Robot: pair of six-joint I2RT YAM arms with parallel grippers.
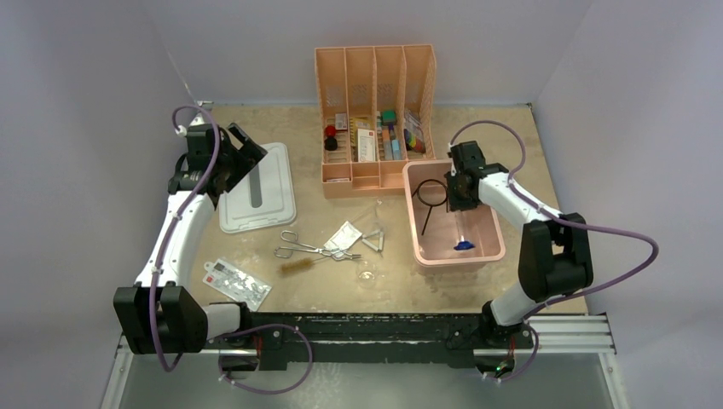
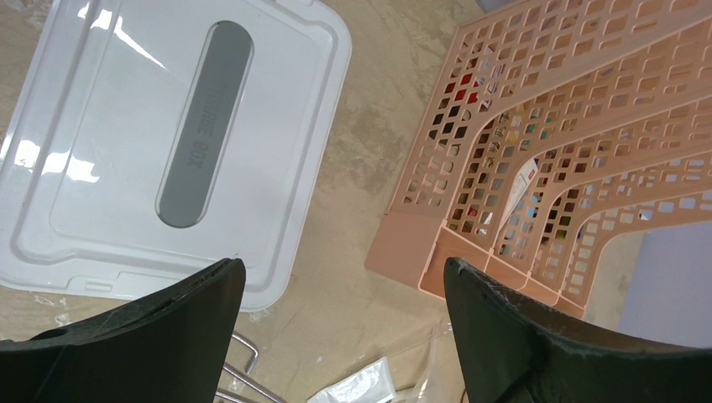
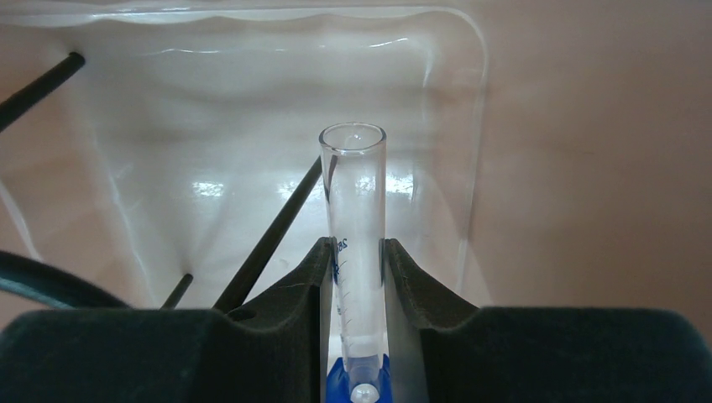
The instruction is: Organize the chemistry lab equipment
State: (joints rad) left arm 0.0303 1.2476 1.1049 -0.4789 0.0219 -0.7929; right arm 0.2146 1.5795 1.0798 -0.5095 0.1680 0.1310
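My right gripper (image 1: 459,203) is shut on the clear blue-capped tube (image 1: 462,232), inside the pink bin (image 1: 488,252). In the right wrist view the tube (image 3: 354,193) stands between my fingers (image 3: 302,277), blue end near the wrist. The black wire ring on its rod (image 1: 429,200) lies in the same bin, and its rod (image 3: 277,231) shows beside the tube. My left gripper (image 1: 247,155) is open and empty above the table (image 2: 344,269). Steel tongs (image 1: 307,250), a brown brush (image 1: 298,267), a white triangle (image 1: 373,241) and clear packets (image 1: 345,236) lie on the table.
A white lid (image 1: 258,187) lies under the left gripper and shows in the left wrist view (image 2: 277,126). The peach divided organizer (image 1: 375,111) stands at the back, also in the left wrist view (image 2: 520,109). A red-and-white printed packet (image 1: 237,283) lies front left.
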